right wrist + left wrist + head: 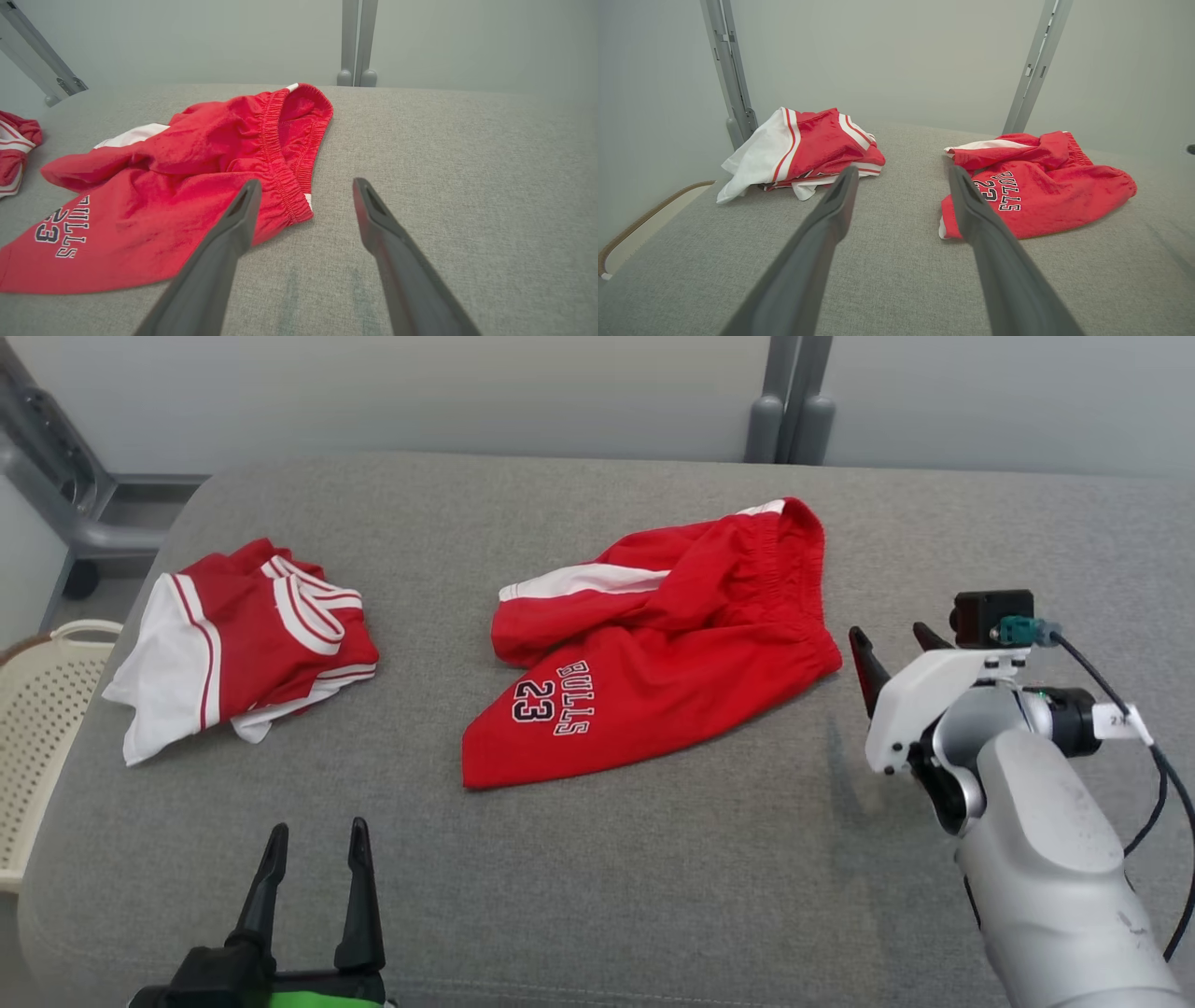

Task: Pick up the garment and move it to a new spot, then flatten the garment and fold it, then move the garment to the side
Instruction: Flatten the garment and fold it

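The garment, red shorts [672, 644] with a white side stripe and "BULLS 23" print, lies crumpled in the middle of the grey padded table [653, 877]. One leg is folded over and the elastic waistband points to the right. My right gripper [887, 633] hovers open just right of the waistband, apart from the cloth; in the right wrist view its fingertips [306, 182] straddle the waistband corner of the shorts [177, 186]. My left gripper [317, 826] stands open near the front edge, empty, its fingers aimed between the shorts [1045, 196] and the other clothing [902, 170].
A folded red and white jersey [252, 635] lies at the table's left side [808, 144]. A cream plastic basket [37, 728] stands beside the left edge. Grey frame posts [789, 401] rise behind the table, with another grey frame [56, 476] at the far left.
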Available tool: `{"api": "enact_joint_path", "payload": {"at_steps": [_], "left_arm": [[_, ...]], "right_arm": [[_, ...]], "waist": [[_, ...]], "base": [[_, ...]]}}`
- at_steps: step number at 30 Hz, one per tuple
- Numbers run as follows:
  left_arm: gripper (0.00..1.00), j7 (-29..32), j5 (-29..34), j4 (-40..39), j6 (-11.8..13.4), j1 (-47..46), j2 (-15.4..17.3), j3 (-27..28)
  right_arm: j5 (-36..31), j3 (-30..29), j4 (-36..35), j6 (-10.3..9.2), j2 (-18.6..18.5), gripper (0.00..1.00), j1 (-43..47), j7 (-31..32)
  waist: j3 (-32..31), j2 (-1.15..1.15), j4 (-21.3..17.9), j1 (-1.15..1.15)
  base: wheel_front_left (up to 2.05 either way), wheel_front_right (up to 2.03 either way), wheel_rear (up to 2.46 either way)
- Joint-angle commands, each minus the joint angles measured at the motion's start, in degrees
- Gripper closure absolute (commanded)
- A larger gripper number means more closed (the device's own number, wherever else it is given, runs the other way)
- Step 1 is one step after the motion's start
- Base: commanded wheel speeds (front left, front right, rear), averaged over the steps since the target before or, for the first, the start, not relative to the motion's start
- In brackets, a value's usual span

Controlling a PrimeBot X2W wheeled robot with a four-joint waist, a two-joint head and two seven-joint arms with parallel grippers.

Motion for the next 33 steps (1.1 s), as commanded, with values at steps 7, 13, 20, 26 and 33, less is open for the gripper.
{"api": "enact_joint_path", "payload": {"at_steps": [7, 13, 20, 26, 33], "left_arm": [[0.00, -0.05, -0.02, -1.15, -0.89, -3.14, 0.02, -2.47], [0.00, -0.05, -0.22, -2.14, -0.51, -5.02, 0.01, -4.76], [0.00, -0.05, -0.84, -1.60, 0.15, -6.49, 0.01, -5.88], [0.00, -0.05, -1.19, -1.31, 0.66, -6.92, 0.01, -5.65], [0.00, -0.05, -0.95, -0.92, 0.63, -6.85, 0.02, -5.10]], "right_arm": [[-4.53, -4.98, 8.61, -0.02, -0.64, 0.00, -9.10, 4.82], [-7.41, -7.75, 14.00, -0.02, -1.78, 0.00, -15.96, 7.74], [-10.63, -10.64, 19.97, -0.02, -1.50, 0.00, -20.92, 11.77], [-11.33, -9.47, 21.53, -0.01, -0.78, 0.58, -21.10, 8.98], [-11.10, -7.97, 23.46, -0.02, -0.51, 0.68, -19.75, 6.19]], "waist": [[6.66, 0.00, 6.36, 0.00], [10.61, 0.00, 8.83, 0.00], [12.75, 0.00, 10.37, 0.00], [12.73, 0.00, 9.68, 0.00], [11.29, 0.00, 7.96, 0.00]], "base": [[0.00, 0.00, 0.00], [0.00, 0.00, 0.00], [0.00, 0.00, 0.00], [0.00, 0.00, 0.00], [0.00, 0.00, 0.00]]}}
